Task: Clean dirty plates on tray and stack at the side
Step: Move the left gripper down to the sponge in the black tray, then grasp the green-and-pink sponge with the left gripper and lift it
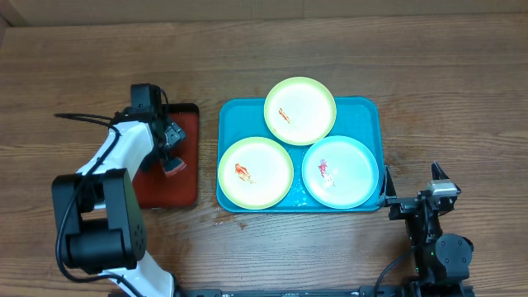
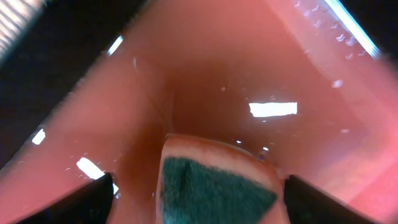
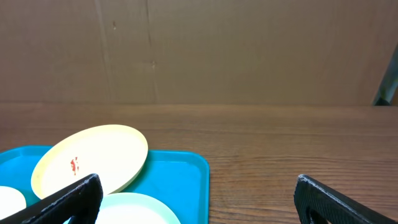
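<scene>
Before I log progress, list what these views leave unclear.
- Left wrist: whether the left claw grips the sponge; the bottom edge cuts both off.
- Overhead: that grip, hidden under the arm.
- Right wrist: the nearer plates and their smears, cut by the bottom edge.

A wooden surface with brown, streaky grain fills the overhead view, its boards running left to right. Along its far edge stands a plain tan cardboard panel, upright and marked by faint vertical creases. A dark slanted bar shows at the right margin in front of the panel. The light is soft and even, casting only faint shadows on the wood.
</scene>
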### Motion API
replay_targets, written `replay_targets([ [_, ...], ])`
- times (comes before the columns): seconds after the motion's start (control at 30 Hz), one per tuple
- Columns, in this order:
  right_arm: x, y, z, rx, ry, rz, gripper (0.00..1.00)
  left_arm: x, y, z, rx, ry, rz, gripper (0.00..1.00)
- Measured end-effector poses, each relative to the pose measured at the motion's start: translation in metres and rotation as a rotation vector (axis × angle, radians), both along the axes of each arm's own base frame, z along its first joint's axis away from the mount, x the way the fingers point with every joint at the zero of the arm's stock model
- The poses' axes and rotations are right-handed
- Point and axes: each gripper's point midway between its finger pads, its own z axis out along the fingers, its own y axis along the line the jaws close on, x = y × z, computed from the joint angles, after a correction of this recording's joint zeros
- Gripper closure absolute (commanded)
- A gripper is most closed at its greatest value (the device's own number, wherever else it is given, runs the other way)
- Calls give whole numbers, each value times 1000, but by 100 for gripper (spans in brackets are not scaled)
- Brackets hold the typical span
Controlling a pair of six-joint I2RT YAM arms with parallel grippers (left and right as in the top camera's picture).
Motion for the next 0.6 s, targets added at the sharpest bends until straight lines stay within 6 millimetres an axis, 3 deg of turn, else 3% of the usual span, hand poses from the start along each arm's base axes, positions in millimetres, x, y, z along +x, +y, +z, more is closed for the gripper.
replay_targets([
  [0.03,0,0,0,0,0,0,0,-1,0,-4,-2,11,-1,64],
  [0.17,0,0,0,0,0,0,0,0,-1,-10,-7,16,6,92],
  [0.2,0,0,0,0,0,0,0,1,-1,-10,-7,13,6,96],
  [0.33,0,0,0,0,0,0,0,5,0,-9,-5,-7,7,94],
  [0.37,0,0,0,0,0,0,0,6,0,-9,-5,-11,7,77],
  [0.43,0,0,0,0,0,1,0,7,0,-8,-5,-14,7,20],
  [0.47,0,0,0,0,0,1,0,7,0,-8,-5,-14,7,0],
  [0.6,0,0,0,0,0,0,0,3,-3,-10,-19,4,3,0],
])
